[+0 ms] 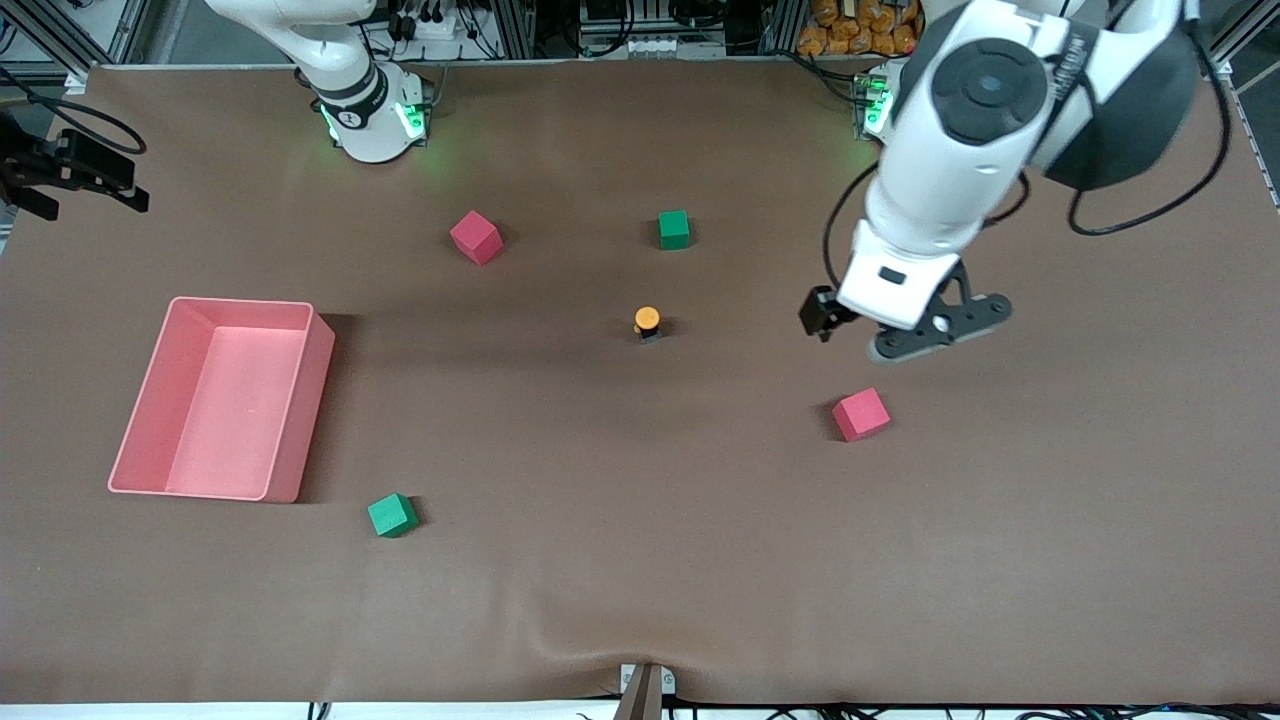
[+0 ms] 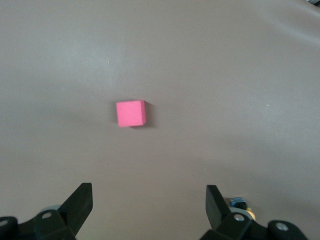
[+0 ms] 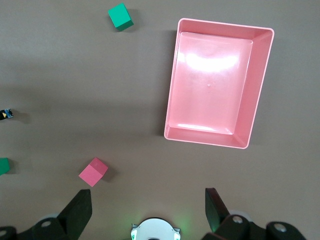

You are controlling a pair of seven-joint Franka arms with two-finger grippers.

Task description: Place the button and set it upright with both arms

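My left arm (image 1: 960,150) reached down from its base over the tabletop (image 1: 640,560), bent at the wrist. Its tool, the left tool (image 1: 905,325), hung in the air above a red cube (image 1: 861,414), with the fingers (image 2: 80,202) wide apart and holding nothing. The same cube (image 2: 131,113) lay on the tabletop under the tool, not touched.

My right arm (image 1: 340,70) waited high, near its base. The right tool (image 3: 148,207) was over the tabletop near a pink tray (image 3: 220,82); its fingers (image 3: 80,210) were also wide apart and empty.

The button (image 1: 647,324) stood upright on the tabletop, orange cap on top, near the middle, nearer to the front camera than a green cube (image 1: 674,229).
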